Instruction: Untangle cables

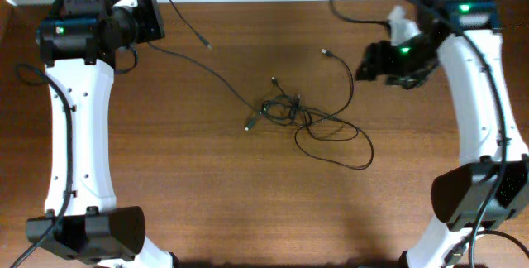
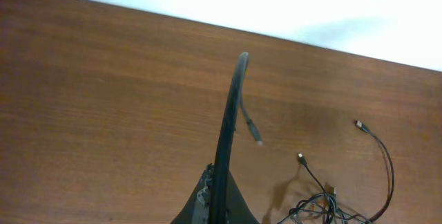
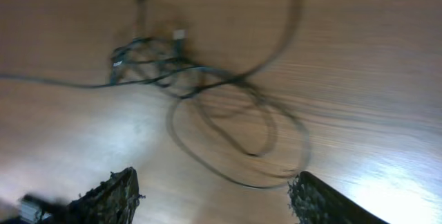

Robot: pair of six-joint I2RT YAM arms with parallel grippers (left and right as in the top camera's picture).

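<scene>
The cables are thin black cords bunched in a knot (image 1: 281, 109) at the table's middle, with loose loops (image 1: 332, 137) spreading to the right. The knot also shows in the left wrist view (image 2: 323, 207) and the right wrist view (image 3: 148, 61). My left gripper (image 1: 155, 20) at the far left is shut on one cable (image 2: 231, 113). That cable arches past the jaws (image 2: 217, 200), and its plug end (image 2: 257, 140) hangs free. My right gripper (image 1: 384, 59) is open and empty, to the right of the knot, with its fingers (image 3: 214, 196) wide apart above the loops (image 3: 242, 134).
Loose plug ends lie around the knot, one behind it (image 1: 325, 51), one near it (image 1: 274, 79) and one at its left (image 1: 248, 125). The wooden table (image 1: 165, 185) ends at a white wall along the back. Thicker arm cables hang by both arms.
</scene>
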